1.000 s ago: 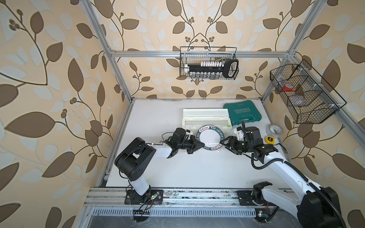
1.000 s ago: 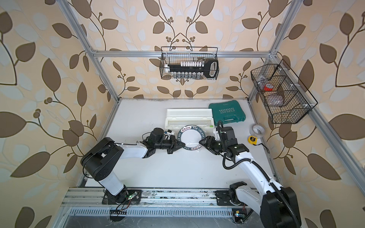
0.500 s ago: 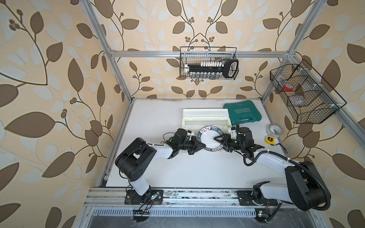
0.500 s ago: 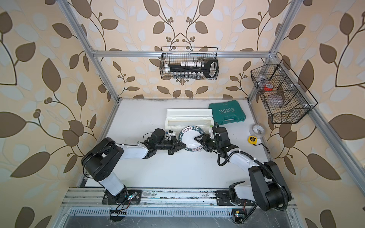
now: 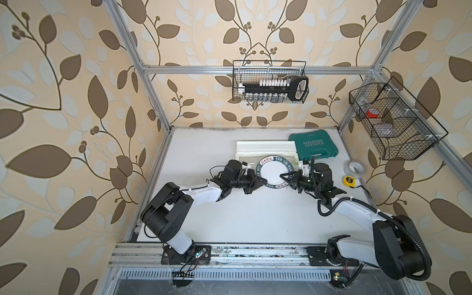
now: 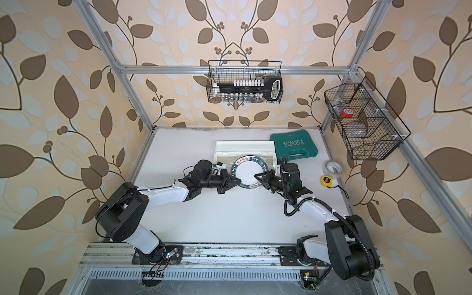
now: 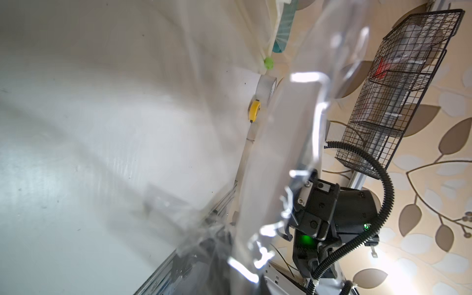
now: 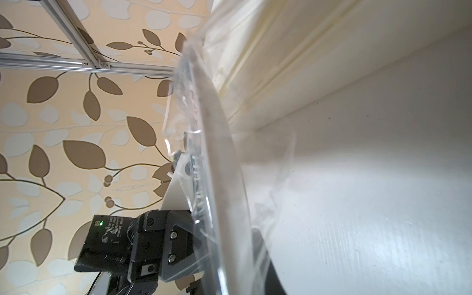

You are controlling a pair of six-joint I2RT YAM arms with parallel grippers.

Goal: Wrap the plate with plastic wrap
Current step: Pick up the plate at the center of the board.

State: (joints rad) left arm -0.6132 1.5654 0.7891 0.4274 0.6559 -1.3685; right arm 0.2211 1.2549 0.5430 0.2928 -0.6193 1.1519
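The plate (image 5: 272, 171) (image 6: 246, 171), white with a dark lettered rim, hangs between my two grippers just in front of the white dispenser box (image 5: 265, 150). Plastic wrap (image 7: 316, 107) lies over it, glinting and crinkled. My left gripper (image 5: 260, 180) is shut on the plate's left rim through the film. Opposite it, my right gripper (image 5: 282, 176) is shut on the right rim, one finger over the white centre. In both wrist views the plate shows edge-on (image 8: 219, 178) with the other gripper behind it. The film blurs my own fingertips.
A green tool case (image 5: 314, 145) lies right of the dispenser box. A clear tape roll (image 5: 355, 167) and a yellow tape measure (image 5: 350, 180) sit near the right wall. Wire baskets hang on the back wall (image 5: 270, 81) and the right wall (image 5: 393, 122).
My right gripper moved left from beside the plate onto its right rim and closed there. The left gripper kept its hold and rose a little.
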